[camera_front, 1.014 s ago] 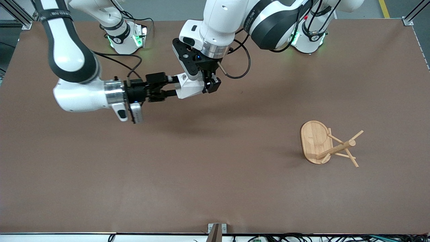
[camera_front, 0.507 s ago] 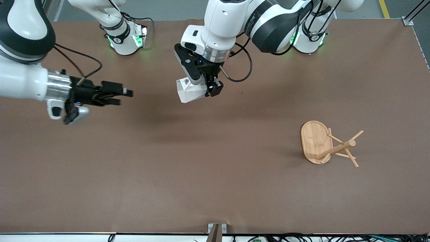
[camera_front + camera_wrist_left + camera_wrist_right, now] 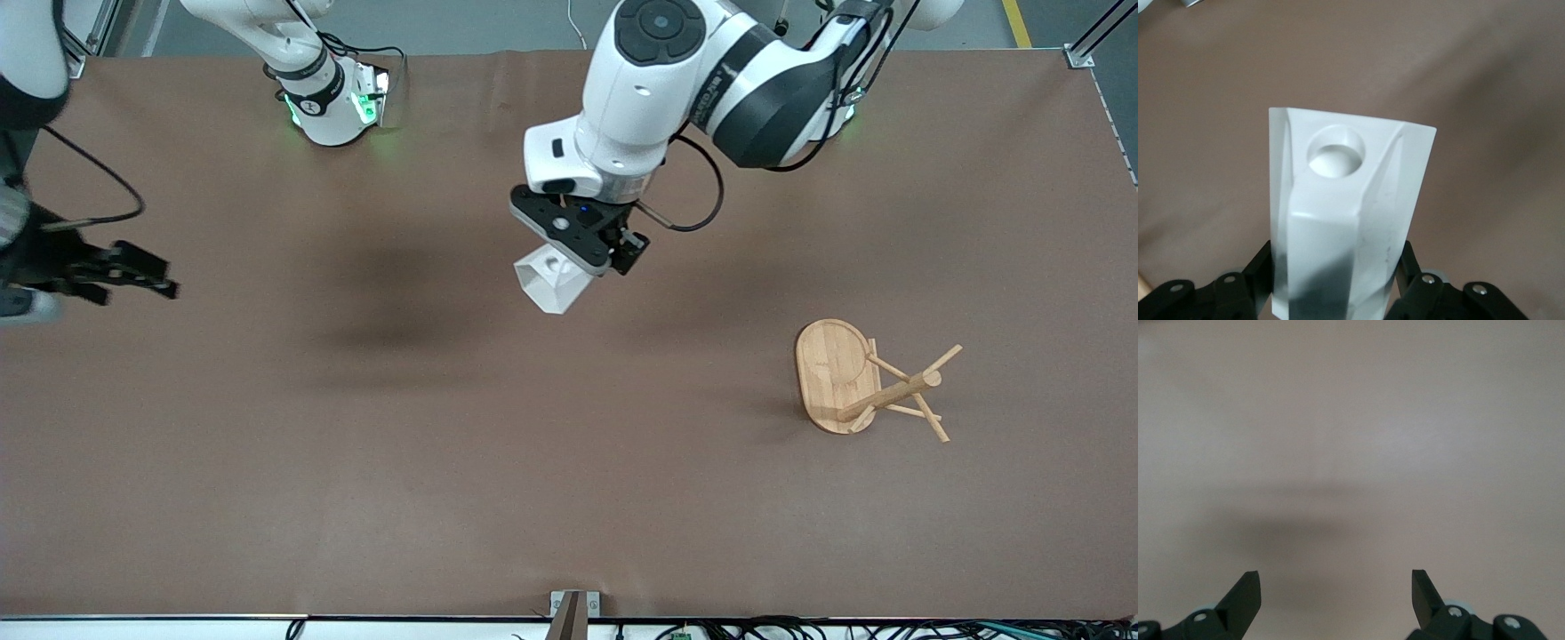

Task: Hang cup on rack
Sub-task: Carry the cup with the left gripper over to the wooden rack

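Observation:
My left gripper (image 3: 594, 256) is shut on the white faceted cup (image 3: 548, 280) and holds it in the air over the middle of the table. In the left wrist view the cup (image 3: 1345, 220) fills the space between the fingers (image 3: 1408, 267), its face with the round hole turned toward the camera. The bamboo rack (image 3: 867, 382) lies on its side toward the left arm's end of the table, its post and pegs pointing away from its oval base. My right gripper (image 3: 142, 274) is open and empty at the right arm's end of the table; its wrist view shows bare table between the fingertips (image 3: 1248, 593).
The brown table mat (image 3: 533, 462) spreads around the rack. A small metal bracket (image 3: 573, 604) sits at the table edge nearest the front camera. The arm bases (image 3: 333, 98) stand along the edge farthest from the front camera.
My right gripper drew back to the right arm's end of the table. My left gripper carried the cup toward the rack and turned it.

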{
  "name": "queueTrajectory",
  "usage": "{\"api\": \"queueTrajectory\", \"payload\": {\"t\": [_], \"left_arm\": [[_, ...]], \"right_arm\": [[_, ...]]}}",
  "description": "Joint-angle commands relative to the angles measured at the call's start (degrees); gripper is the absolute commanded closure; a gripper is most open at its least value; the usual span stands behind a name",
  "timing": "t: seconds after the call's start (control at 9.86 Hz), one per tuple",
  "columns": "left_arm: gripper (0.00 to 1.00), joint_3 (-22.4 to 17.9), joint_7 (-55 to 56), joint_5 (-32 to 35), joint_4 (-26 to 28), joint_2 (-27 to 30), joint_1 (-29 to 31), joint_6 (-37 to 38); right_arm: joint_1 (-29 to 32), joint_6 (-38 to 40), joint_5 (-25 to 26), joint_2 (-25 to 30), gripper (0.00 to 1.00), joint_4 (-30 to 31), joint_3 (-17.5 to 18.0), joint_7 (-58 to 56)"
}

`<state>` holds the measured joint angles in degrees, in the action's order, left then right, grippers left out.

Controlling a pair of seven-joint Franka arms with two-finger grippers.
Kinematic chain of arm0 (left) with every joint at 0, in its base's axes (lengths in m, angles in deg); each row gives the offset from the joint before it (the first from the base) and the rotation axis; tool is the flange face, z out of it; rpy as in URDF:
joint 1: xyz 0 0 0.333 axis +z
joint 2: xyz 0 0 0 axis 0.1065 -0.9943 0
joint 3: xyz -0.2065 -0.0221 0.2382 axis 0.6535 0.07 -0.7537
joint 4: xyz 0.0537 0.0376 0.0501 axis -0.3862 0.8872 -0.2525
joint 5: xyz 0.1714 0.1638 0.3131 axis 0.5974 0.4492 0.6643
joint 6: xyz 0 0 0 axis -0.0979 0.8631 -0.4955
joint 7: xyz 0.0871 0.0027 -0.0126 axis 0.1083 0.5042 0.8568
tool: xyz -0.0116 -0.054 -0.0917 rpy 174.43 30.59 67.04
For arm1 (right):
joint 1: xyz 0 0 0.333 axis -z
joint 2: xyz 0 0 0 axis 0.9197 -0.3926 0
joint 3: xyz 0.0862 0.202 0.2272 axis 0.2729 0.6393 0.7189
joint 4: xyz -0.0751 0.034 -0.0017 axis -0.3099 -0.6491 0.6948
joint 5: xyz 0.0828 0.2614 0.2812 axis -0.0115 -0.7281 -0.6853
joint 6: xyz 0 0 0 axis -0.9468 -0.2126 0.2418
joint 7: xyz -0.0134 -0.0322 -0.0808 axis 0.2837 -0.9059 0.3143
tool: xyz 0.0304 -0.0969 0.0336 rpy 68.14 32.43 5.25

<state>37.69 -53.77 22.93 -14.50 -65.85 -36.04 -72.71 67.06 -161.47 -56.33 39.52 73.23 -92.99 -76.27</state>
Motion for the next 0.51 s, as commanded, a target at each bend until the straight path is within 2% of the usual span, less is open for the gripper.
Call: {"api": "queueTrajectory", "payload": {"t": [0.0,0.1,0.2,0.3,0.41], "left_arm": [[0.99,0.1,5.6,1.1,2.1,1.6,4.3,3.8],[0.99,0.2,7.1,1.1,2.3,1.9,6.6,4.4],[0.99,0.2,11.0,1.1,2.9,2.4,8.2,5.3],[0.99,0.2,15.0,1.1,4.0,3.2,10.2,5.4],[0.99,0.3,16.7,0.7,5.1,3.7,12.0,5.4]], "right_arm": [[0.6,2.2,1.7,0.3,0.00,-2.6,-2.7,1.0],[0.6,6.3,1.3,0.3,0.00,-5.6,-4.1,0.8],[0.6,13.7,1.3,0.3,0.00,-10.2,-4.3,2.0],[0.6,17.3,1.4,0.6,0.00,-10.5,-4.3,5.7],[1.2,17.2,1.8,1.3,0.00,-10.6,-3.6,9.1]]}}
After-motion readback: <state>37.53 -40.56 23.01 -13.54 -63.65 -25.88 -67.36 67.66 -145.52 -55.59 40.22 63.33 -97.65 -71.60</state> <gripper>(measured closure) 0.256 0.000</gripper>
